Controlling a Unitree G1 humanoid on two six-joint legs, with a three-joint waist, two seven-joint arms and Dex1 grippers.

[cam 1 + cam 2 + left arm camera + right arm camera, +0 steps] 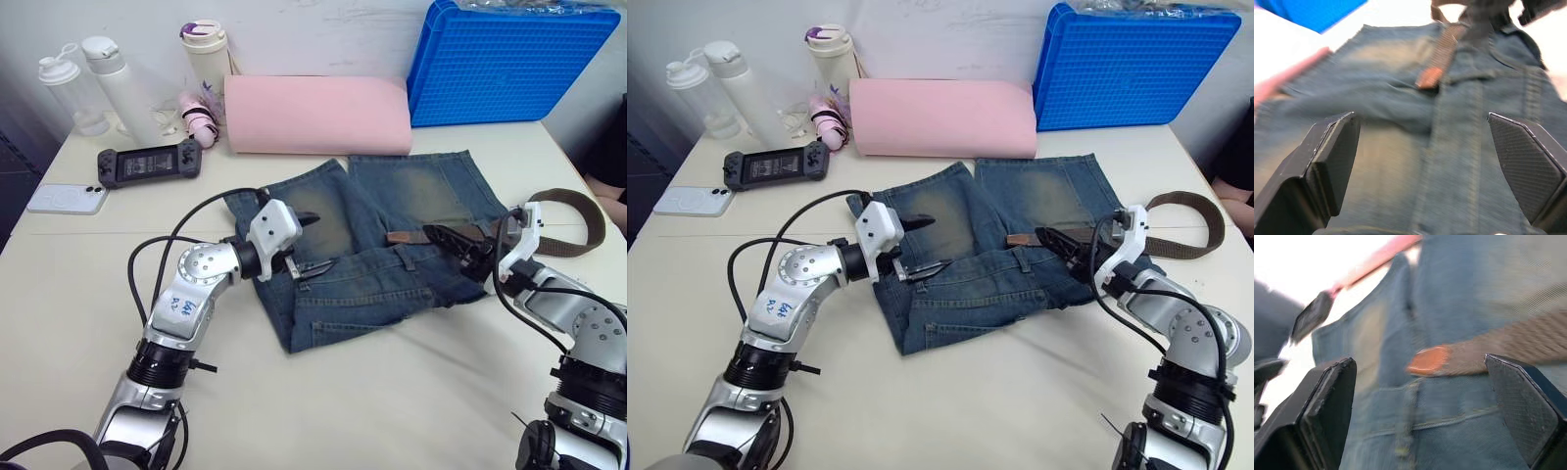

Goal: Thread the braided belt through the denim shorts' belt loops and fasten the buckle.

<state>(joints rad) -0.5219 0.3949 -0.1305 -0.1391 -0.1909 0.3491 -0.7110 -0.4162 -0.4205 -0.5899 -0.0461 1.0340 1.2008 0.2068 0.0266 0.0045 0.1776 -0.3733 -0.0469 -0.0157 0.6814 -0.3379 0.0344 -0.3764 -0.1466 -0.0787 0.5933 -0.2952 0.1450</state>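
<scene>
So for readable writing, we've only got blue handwritten marks on the left arm's silver elbow housing, and we can't make out what they say. No brand is legible on anything else.

The denim shorts (377,245) lie flat in the middle of the white table (392,392), with the legs pointing toward the pink foam roll (318,115) at the back. The braided belt (573,220) loops off on the right side of the shorts, and its tan tip (399,237) rests on the denim near the waistband. We can't pick out the buckle or say which belt loops the strap passes through.

The left gripper (309,245) hovers over the left part of the shorts with fingers spread wide and nothing between them. The right gripper (456,245) sits over the right end of the waistband, just beside the belt, also spread wide; in the right wrist view the strap runs between its fingers (1327,401) without being pinched.

Around the edges there's a blue plastic crate (514,64) at back right, next to the foam roll. At back left we see two white bottles (93,83), a tumbler with a purple lid (206,49), a handheld game console (149,164) and a white phone (67,199). Black cables arc over the left arm and one crosses the top-left edge of the shorts.
</scene>
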